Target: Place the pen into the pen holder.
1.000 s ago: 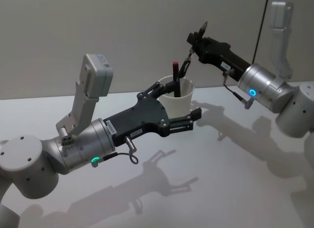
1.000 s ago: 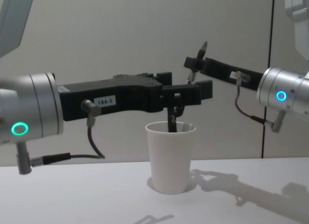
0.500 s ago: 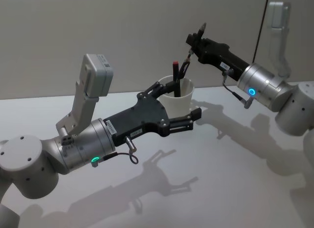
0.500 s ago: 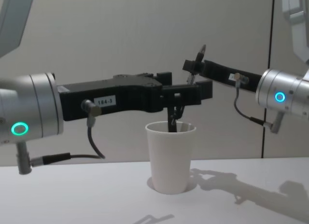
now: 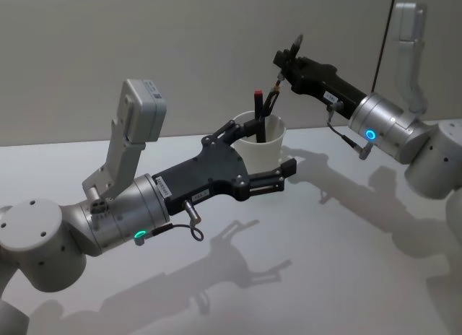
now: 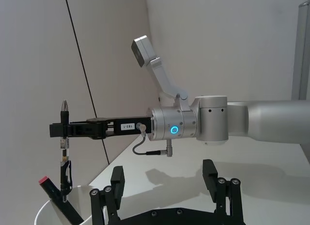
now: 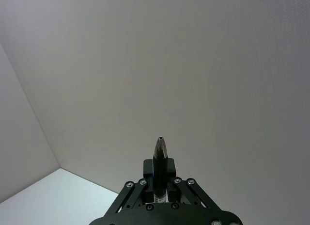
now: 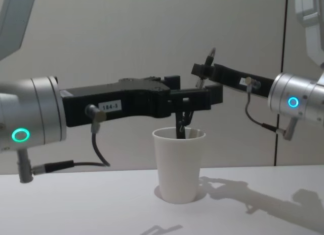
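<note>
Two arms raised, right tool [image 5: 287, 61] gripping pen [image 5: 273, 97] over cup [image 5: 260, 144]

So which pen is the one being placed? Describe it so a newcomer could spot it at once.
Start at the white pen holder standing on the table. Directly above its rim, the right gripper holds a black pen upright, lower end dipping into the holder. Unlike the red-capped pen leaning loose inside, it has a silver tip and is held.
</note>
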{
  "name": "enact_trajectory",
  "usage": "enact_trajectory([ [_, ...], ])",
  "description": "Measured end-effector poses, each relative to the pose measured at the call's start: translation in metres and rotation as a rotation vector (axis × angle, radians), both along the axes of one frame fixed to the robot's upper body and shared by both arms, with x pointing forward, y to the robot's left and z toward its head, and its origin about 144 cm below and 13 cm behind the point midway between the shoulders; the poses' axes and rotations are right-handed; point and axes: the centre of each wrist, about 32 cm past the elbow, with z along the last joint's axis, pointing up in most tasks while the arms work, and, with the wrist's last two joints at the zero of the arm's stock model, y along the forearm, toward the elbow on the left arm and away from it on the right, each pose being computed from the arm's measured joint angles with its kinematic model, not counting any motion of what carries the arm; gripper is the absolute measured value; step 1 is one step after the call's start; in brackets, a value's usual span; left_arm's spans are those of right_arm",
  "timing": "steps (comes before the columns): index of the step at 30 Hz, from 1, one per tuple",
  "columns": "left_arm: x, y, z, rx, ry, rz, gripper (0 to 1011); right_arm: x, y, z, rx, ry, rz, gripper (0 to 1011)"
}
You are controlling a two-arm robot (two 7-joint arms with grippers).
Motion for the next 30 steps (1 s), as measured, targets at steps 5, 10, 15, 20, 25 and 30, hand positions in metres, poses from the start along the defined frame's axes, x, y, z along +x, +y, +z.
enact_trajectory([
  [5,0.0,0.0,0.0,0.0,0.0,0.0,1001,0.0002,0.0,-0.0001,0.001,0.001,0.001,132],
  [10,0.0,0.0,0.0,0.0,0.0,0.0,1001,0.0003,0.0001,-0.0001,0.001,0.001,0.001,132],
  [15,0.0,0.0,0.0,0.0,0.0,0.0,1001,0.0004,0.0001,-0.0001,0.001,0.001,0.002,132],
  [20,0.0,0.0,0.0,0.0,0.0,0.0,1001,0.0008,0.0004,0.0,0.001,0.001,0.009,132],
  [25,0.0,0.0,0.0,0.0,0.0,0.0,1001,0.002,0.0016,0.0004,0.0,-0.001,0.03,132],
  [30,0.0,0.0,0.0,0.0,0.0,0.0,1001,0.003,0.0035,0.0009,-0.005,-0.003,0.052,132],
])
